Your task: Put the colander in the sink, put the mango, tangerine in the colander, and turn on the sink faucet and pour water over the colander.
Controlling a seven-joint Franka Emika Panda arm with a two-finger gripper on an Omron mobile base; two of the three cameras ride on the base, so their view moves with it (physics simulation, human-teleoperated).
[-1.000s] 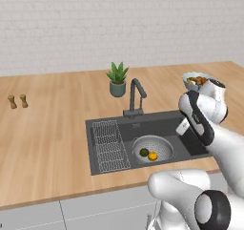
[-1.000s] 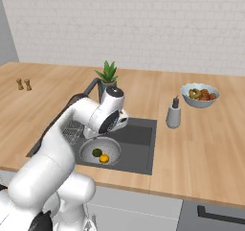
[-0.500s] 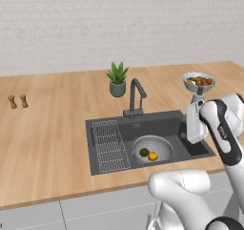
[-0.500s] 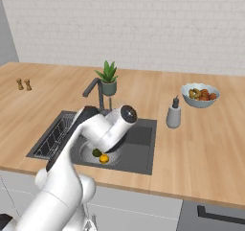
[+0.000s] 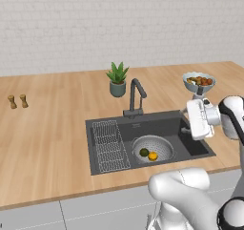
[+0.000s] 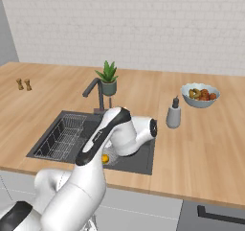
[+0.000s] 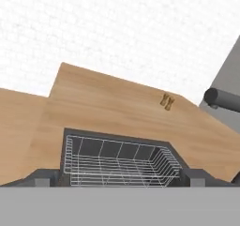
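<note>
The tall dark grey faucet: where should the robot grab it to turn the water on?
Hedged guess: the small lever on the tall dark grey metal faucet, just above its square base, approached from the right side of the dark sink, where the arm is. The lever's exact shape is too small to tell.

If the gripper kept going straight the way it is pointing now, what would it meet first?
Probably the wire grid rack at the sink's far end, which lies dead ahead in the hand view; depth is unclear, though.

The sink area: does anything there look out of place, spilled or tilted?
Nothing stands out. The colander sits level in the sink beside the wire rack, with the mango and tangerine inside. No water shows at the sink faucet.
</note>
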